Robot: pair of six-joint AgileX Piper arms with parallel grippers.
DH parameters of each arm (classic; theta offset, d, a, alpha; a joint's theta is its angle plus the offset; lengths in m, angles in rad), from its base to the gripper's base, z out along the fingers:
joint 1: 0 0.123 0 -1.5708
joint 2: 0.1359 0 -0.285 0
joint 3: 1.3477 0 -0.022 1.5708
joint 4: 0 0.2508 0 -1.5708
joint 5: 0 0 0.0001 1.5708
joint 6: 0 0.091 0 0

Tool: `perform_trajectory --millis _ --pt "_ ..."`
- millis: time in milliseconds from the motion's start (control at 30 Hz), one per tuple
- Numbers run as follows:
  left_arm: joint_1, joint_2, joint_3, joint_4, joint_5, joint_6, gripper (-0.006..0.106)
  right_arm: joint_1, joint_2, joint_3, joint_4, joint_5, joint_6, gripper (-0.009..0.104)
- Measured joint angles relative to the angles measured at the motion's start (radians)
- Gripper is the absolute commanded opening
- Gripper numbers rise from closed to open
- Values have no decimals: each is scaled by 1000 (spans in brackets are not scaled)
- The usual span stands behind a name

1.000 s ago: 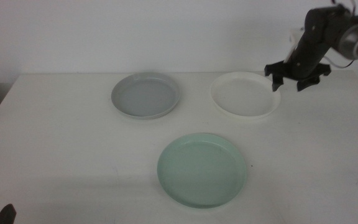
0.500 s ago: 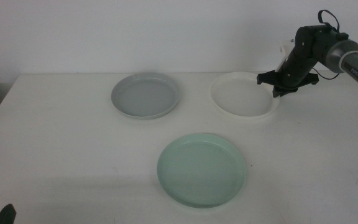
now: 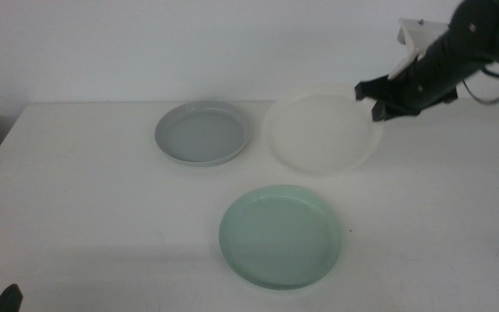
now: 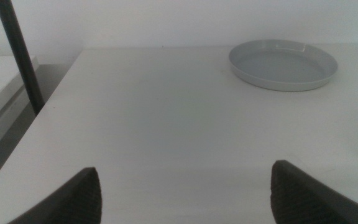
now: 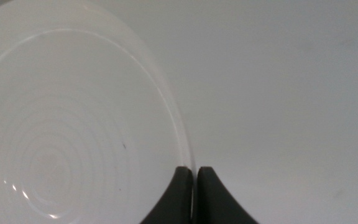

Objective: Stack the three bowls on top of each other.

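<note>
My right gripper point(image 3: 379, 102) is shut on the right rim of the white bowl point(image 3: 320, 134) and holds it lifted and tilted above the table's back right. In the right wrist view the jaws pinch the white bowl's rim point(image 5: 188, 155). The grey bowl point(image 3: 202, 133) rests on the table at the back middle; it also shows in the left wrist view point(image 4: 283, 64). The mint green bowl point(image 3: 281, 235) rests nearer the front, right of centre. My left gripper point(image 4: 182, 193) waits open at the table's front left corner, its tip showing in the middle view point(image 3: 5, 299).
The white table point(image 3: 85, 208) ends at a white wall behind. A dark upright pole point(image 4: 18, 56) stands beyond the table's left edge in the left wrist view.
My right gripper closed on the white bowl's rim and lifted it; the bowl has risen, tilted and shifted left toward the grey bowl. The other bowls have not moved.
</note>
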Motion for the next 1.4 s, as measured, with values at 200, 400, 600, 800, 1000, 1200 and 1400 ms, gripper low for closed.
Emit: perform_trajectory --millis 200,400,600,800,1000,1200,1400 --pt "0 0 0 0 0 0 105 116 -245 340 34 -165 0 -1" --pt "0 0 0 0 0 0 105 185 -270 489 72 -223 0 -1" --pt "0 0 0 0 1 0 105 223 -260 558 107 -317 0 -1" --pt "0 0 0 0 1 0 105 223 -192 560 135 -350 0 -1" --pt "0 0 0 0 1 0 105 223 -165 561 136 -350 0 14" --pt "0 0 0 0 1 0 105 223 -182 554 140 -315 0 46" --pt "0 0 0 0 1 0 105 223 -340 532 125 -229 -28 62"
